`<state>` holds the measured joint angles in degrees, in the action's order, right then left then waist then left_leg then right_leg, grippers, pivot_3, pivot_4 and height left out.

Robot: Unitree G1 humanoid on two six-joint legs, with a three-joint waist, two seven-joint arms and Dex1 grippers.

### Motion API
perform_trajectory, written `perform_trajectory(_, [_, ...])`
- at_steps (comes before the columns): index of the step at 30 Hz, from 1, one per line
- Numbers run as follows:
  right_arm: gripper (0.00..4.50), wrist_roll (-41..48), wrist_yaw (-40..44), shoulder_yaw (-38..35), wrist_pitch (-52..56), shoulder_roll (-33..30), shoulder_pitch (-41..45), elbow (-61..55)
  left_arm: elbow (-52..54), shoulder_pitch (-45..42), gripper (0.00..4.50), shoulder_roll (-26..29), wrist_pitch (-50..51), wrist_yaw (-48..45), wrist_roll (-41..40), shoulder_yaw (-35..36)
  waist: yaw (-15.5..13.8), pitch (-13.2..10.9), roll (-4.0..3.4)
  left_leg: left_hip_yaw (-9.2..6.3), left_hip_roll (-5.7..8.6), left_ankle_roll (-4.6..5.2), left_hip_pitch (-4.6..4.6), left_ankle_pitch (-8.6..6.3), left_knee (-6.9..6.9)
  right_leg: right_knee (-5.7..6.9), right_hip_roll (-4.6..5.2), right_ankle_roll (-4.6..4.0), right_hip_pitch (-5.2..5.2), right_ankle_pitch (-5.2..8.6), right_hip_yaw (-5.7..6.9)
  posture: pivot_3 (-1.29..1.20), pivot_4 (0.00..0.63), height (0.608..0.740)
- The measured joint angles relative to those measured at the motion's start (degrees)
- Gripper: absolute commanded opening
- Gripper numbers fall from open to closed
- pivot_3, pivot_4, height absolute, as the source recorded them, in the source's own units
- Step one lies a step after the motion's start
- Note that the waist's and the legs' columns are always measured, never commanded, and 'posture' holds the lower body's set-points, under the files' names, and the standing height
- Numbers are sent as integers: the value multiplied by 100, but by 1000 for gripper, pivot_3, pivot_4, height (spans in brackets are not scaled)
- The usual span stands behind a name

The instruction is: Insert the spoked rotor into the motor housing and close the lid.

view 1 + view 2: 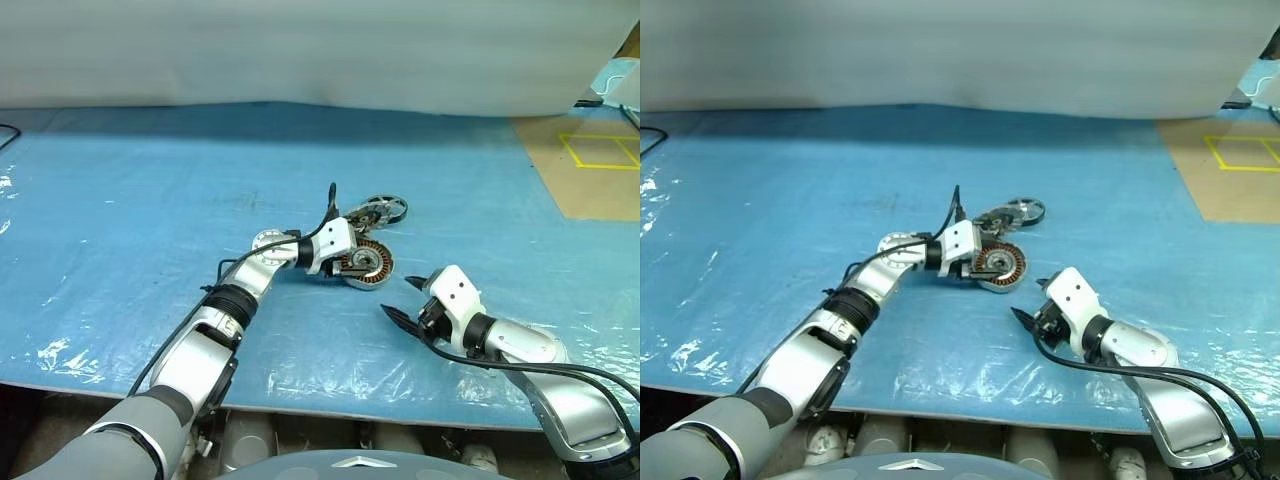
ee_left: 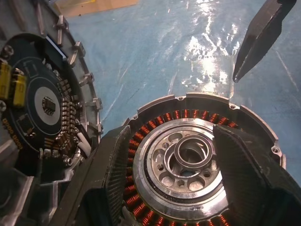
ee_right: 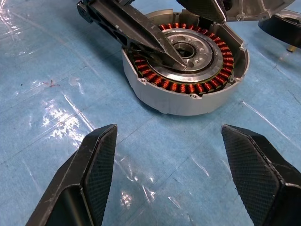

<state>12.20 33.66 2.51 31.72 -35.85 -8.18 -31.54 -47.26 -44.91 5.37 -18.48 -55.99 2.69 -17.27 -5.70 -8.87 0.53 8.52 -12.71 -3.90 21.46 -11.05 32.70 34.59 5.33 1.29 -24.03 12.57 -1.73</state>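
Motor housing (image 3: 186, 70): on the blue sheet (image 1: 150, 230), copper windings up. Left gripper (image 2: 181, 165): fingers parted over its hub, gripping nothing. Spoked rotor (image 1: 385, 208): just behind it. Right gripper (image 3: 176, 174): wide apart, empty, near the housing.

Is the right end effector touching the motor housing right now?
Apart. The right wrist view shows bare blue sheet between the right end effector, fingers spread, and the motor housing.

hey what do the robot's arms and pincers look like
Both arms are glossy silver metal with black joint rings and loose black cables running along them. Each wrist ends in a white block. The left pincer and right pincer each have two black, tapered fingers with finely textured inner pads.
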Motion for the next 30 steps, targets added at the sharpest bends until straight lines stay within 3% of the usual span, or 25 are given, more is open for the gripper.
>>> perform_trajectory(4, [3678,40,4,-7,68,1,3,-22,457,154,2980,226,444,-408,-293,132,43,-2,-1,0,-2,0,4,0,-5,1,-5,-5,-13,3,-3,0,150,740])
perform_trajectory(9, [3678,480,86,-190,320,91,298,-206,1884,866,2980,870,1109,-1327,-986,216,34,-5,-6,3,-1,-1,11,0,-28,0,-8,9,-25,-6,-1,0,150,740])
perform_trajectory(13, [2795,832,236,-348,508,56,748,-311,2799,1278,3031,1391,1728,-1782,-1492,346,20,-7,-9,4,-2,-1,10,0,-35,1,-8,3,-25,-2,3,0,150,740])
perform_trajectory(21, [20,576,701,252,257,-157,1572,441,3345,1679,3031,1711,2052,-1611,-1743,629,39,-7,-10,6,-4,-2,9,0,-26,6,-8,-11,-25,6,1,0,150,740])
perform_trajectory(30, [20,189,1180,671,-161,-324,2213,1173,3969,2042,3031,1727,2308,-1216,-1928,716,40,-7,-10,6,-5,-2,10,0,-24,11,-11,3,-25,-3,1,0,150,740])
